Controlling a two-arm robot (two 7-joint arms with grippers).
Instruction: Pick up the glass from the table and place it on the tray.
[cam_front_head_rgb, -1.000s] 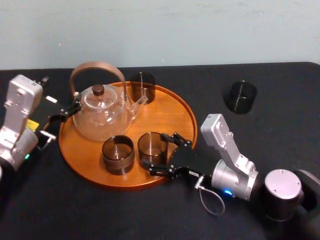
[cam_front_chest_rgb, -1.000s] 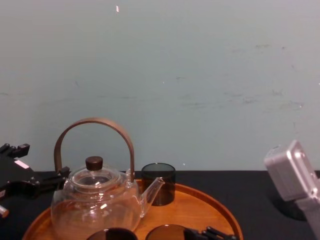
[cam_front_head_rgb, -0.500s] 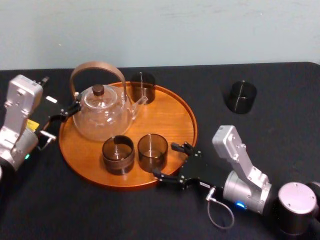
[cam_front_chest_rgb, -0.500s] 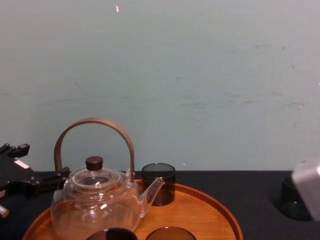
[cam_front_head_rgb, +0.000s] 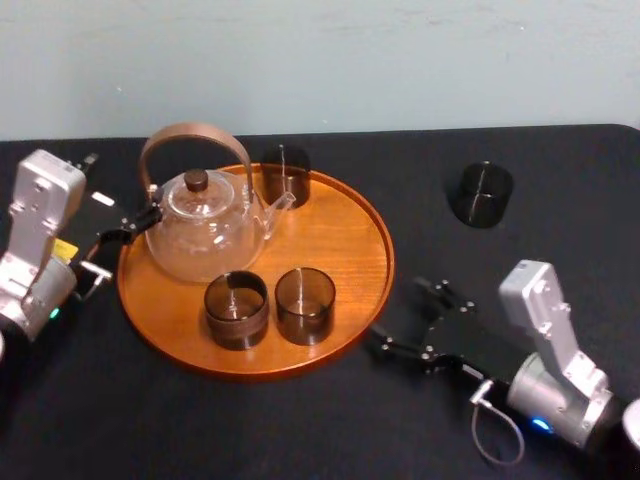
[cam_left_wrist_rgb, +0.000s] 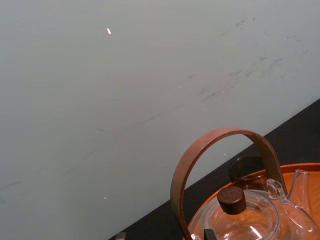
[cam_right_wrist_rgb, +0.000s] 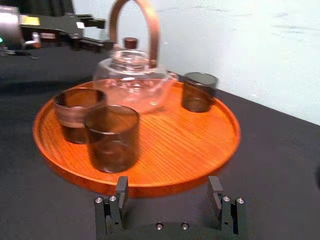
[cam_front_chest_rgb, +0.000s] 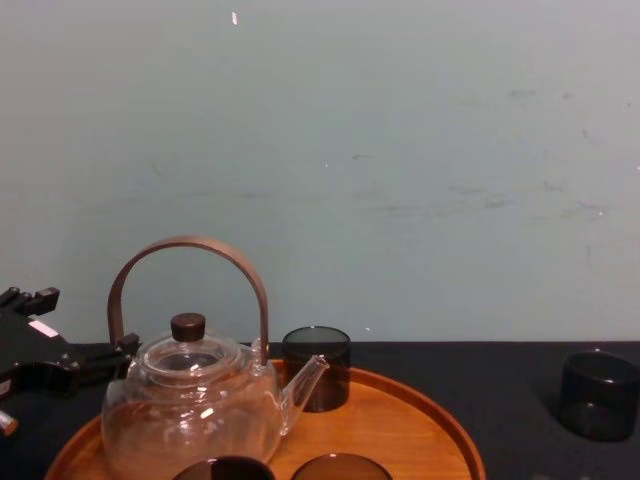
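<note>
Two pincers flank a round wooden tray (cam_front_head_rgb: 335, 235) on the black worktop (cam_front_head_rgb: 250, 430). At the far left, the left pincer (cam_front_head_rgb: 138, 222) sits by the tray's left rim, close beside a glass teapot (cam_front_head_rgb: 200, 235) with a curved brown handle; the pincer is spread wide. The teapot stands on the left half of the tray, its spout pointing right toward the back glass (cam_front_head_rgb: 286, 175) at the far rim. Nearer the front, the left front glass (cam_front_head_rgb: 236, 308) and the right front glass (cam_front_head_rgb: 305, 304) stand upright close side by side, both on the tray. Right of the tray's front rim, the right pincer (cam_front_head_rgb: 405, 318) sits low over the worktop, spread wide and holding nothing, clear of the rim and facing the right front glass. Farther right and back, a lone glass (cam_front_head_rgb: 481, 193) stands upright on the worktop, well apart from the tray.
</note>
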